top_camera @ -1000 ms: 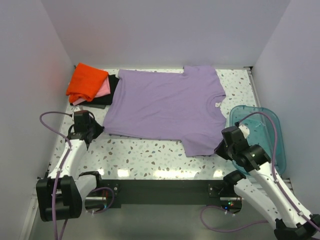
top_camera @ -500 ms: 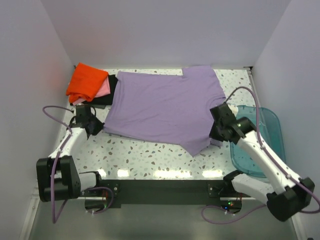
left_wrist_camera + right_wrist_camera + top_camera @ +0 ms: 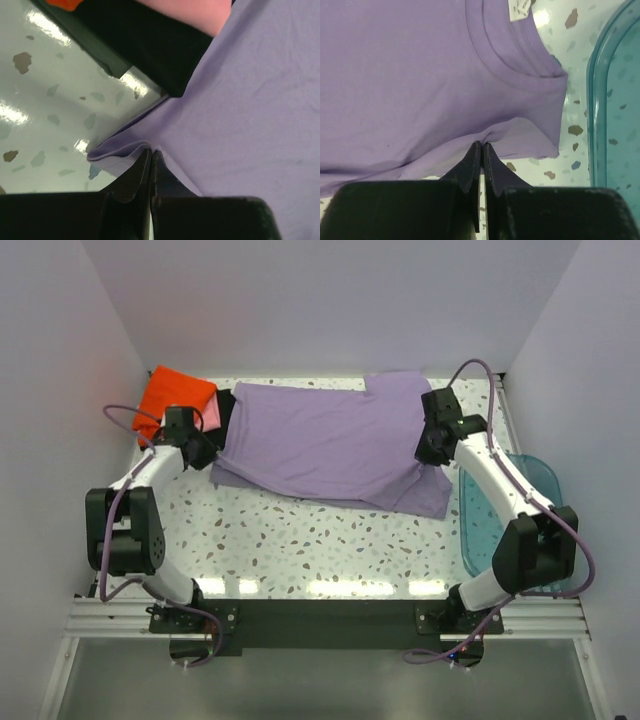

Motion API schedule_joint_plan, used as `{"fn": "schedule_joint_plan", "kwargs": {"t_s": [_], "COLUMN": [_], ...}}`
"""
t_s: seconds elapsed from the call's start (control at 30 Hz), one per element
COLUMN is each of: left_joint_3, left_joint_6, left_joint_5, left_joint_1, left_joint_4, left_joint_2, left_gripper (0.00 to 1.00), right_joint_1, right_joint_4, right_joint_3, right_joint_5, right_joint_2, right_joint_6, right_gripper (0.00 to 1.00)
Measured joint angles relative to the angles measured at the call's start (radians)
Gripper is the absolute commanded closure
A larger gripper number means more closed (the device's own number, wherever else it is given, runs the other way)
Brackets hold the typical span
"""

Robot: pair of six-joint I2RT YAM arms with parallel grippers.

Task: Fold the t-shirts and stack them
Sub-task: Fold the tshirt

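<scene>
The left gripper (image 3: 151,155) and right gripper (image 3: 482,148), both closed, pinch the edge of the lavender t-shirt (image 3: 320,445). I should carry both ends level.

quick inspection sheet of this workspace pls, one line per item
surface: speckled white table, glare along the near edge
job's things: lavender shirt laid out mid-table, bunched at both pinched ends; orange shirt, pink shirt and black shirt stacked at far left
clutter: teal bin at the right edge
grippers: left gripper fingers shut on lavender shirt's corner; right gripper fingers shut on its edge below the collar
cables: purple cables looping from each arm
surroundings: plain white walls on three sides
</scene>
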Motion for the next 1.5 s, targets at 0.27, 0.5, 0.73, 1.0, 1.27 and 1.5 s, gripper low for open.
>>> {"fn": "schedule_joint_plan", "kwargs": {"t_s": [0.27, 0.5, 0.73, 1.0, 1.27, 1.5], "left_joint_3": [0.156, 0.266, 0.327, 0.342, 0.345, 0.345], "left_joint_6": [-0.002, -0.002, -0.001, 0.001, 0.008, 0.028], "left_joint_5": [-0.003, -0.006, -0.005, -0.005, 0.008, 0.010], "left_joint_1": [-0.008, -0.010, -0.014, -0.014, -0.014, -0.014], "left_joint_4": [-0.010, -0.024, -0.024, -0.025, -0.024, -0.021], "left_joint_2": [0.150, 0.248, 0.306, 0.332, 0.356, 0.357], "left_gripper": [1.00, 1.00, 1.00, 1.00, 1.00, 1.00], "right_joint_1": [-0.079, -0.114, -0.122, -0.156, -0.169, -0.182], "right_joint_4": [0.035, 0.051, 0.058, 0.063, 0.076, 0.082], "right_joint_3": [0.156, 0.236, 0.282, 0.298, 0.320, 0.320], "right_joint_5": [-0.045, -0.072, -0.084, -0.094, -0.105, -0.106], "right_joint_2": [0.132, 0.225, 0.278, 0.295, 0.322, 0.340], "right_joint_6": [-0.056, -0.074, -0.085, -0.092, -0.100, -0.101], "right_gripper": [1.00, 1.00, 1.00, 1.00, 1.00, 1.00]}}
